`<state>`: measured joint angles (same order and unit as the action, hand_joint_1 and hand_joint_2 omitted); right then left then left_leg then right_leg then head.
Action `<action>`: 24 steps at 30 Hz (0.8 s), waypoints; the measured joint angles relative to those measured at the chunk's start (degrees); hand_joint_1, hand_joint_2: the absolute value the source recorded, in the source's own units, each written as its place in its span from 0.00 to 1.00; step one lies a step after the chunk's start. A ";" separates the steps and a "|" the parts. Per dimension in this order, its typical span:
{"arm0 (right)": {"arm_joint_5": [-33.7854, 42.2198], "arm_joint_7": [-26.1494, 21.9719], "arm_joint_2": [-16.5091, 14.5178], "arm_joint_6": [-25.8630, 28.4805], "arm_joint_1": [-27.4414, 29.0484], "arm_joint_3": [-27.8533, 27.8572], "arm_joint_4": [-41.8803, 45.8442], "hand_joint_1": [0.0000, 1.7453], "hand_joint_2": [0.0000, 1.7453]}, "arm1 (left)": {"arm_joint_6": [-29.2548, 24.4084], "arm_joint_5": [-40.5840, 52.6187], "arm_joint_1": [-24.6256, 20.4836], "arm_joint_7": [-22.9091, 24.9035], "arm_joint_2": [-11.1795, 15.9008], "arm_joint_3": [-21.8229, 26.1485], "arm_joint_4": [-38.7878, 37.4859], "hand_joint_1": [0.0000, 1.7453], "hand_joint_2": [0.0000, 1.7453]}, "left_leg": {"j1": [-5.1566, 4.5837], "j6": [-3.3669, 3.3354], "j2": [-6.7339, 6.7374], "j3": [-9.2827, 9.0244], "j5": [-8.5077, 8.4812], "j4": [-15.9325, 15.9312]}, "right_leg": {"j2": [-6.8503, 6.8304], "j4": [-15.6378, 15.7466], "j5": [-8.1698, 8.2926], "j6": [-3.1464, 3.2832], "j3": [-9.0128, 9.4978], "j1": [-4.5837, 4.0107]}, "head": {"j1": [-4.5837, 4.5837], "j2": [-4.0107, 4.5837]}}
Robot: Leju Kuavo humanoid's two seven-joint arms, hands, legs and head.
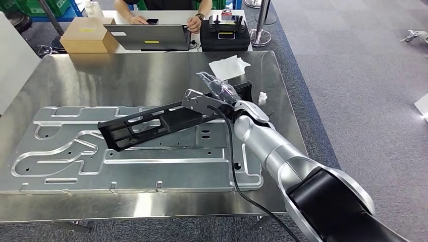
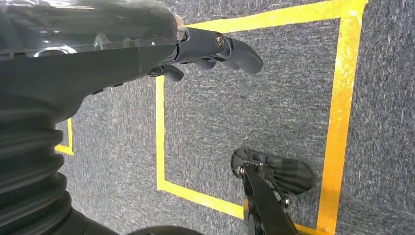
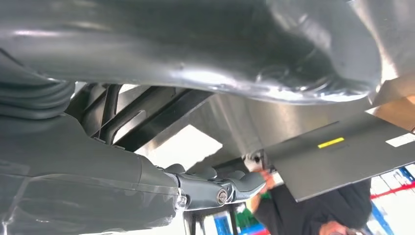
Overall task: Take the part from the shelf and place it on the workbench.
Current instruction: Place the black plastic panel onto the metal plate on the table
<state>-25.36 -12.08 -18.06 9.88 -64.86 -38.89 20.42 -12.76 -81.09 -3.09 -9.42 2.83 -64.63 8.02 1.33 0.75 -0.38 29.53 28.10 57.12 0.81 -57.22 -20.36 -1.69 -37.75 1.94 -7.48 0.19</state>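
A long black part (image 1: 146,126) with cut-out slots lies slanted over the large metal plate (image 1: 75,171) on the steel workbench (image 1: 126,75). My right hand (image 1: 219,96) grips its right end, and the part's left end sits just above the plate. In the right wrist view the same black part (image 3: 142,117) runs past the hand's fingers (image 3: 220,188). My left hand (image 2: 205,49) hangs over grey carpet, its fingers apart and holding nothing.
Beyond the workbench a person sits at a table with a laptop (image 1: 151,36), a cardboard box (image 1: 86,35) and a black case (image 1: 224,35). A white sheet (image 1: 228,67) lies on the bench's far right. Yellow tape (image 2: 337,117) marks the floor.
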 joint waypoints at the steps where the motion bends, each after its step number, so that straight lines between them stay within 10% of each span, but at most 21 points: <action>1: 0.57 -0.21 0.01 -0.37 -0.24 0.55 0.22 0.00 0.00 | 0.03 0.04 0.03 -0.02 0.05 -0.02 0.00 0.00 1.00 | 0.00 0.00 0.00 0.00 0.00 0.00 | 0.00 0.00 0.00 0.00 0.00 0.00 | 0.00 0.01; 24: 2.63 -0.36 -1.93 -2.47 -3.37 3.03 8.14 0.00 0.00 | 1.17 1.24 0.11 -0.02 0.06 -1.40 0.02 0.00 1.00 | 0.02 0.00 -0.04 0.12 0.04 0.00 | -0.04 -0.02 -0.08 0.07 -0.08 -0.02 | -0.01 -0.01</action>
<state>-22.73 -12.44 -19.99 7.41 -68.23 -35.86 28.56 -11.58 -79.85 -2.98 -9.44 2.89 -66.02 8.04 1.35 0.76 -0.42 29.65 28.14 57.12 0.76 -57.24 -20.44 -1.63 -37.82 1.92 -7.49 0.19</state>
